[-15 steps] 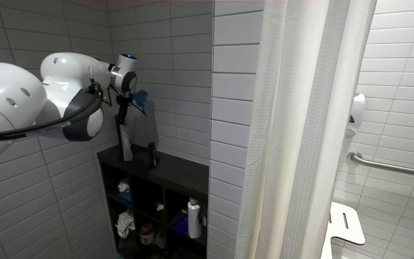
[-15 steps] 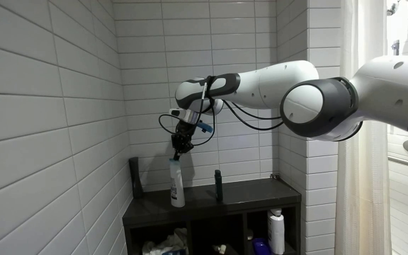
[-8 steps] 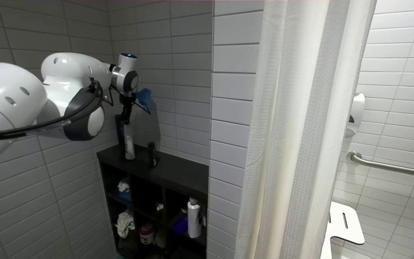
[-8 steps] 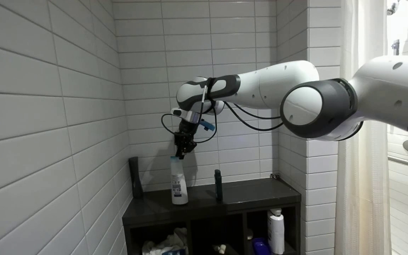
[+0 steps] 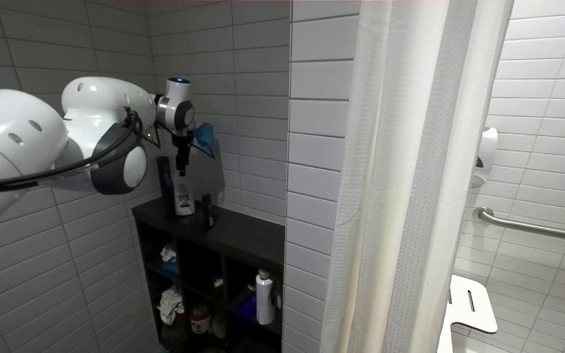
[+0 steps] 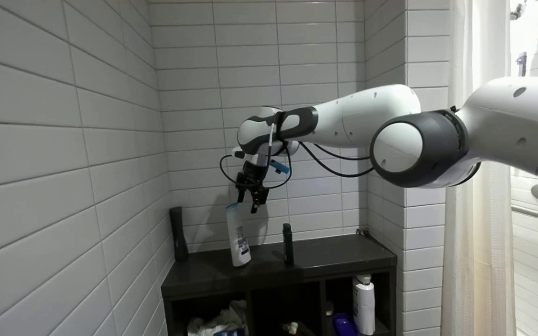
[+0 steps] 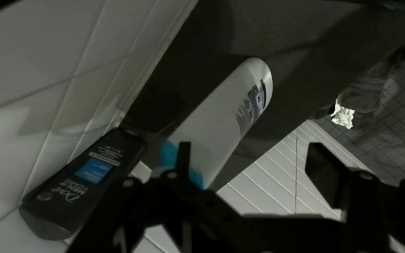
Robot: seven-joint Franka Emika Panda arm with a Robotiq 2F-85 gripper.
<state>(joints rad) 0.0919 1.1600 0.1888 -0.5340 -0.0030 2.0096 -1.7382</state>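
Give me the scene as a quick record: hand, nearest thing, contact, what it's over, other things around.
Hand: jaws open, nothing clasped between them
Nearest thing: blue-capped white bottle, leaning slightly
Contact: bottle's top close to the jaws; touching or not, unclear
Surface below: black shelf unit
Also on top: dark Dove bottle, slim black bottle
In a compartment: tall white bottle

Shelf top: bounded far and left by tiled walls, right by tiled pillar. Obstacles: tall dark bottle, left; white bottle, leaning left, just beside the gripper; short dark bottle, mid-shelf. Passages: gaps between neighbouring bottles; widest stretch, right of the short dark bottle.
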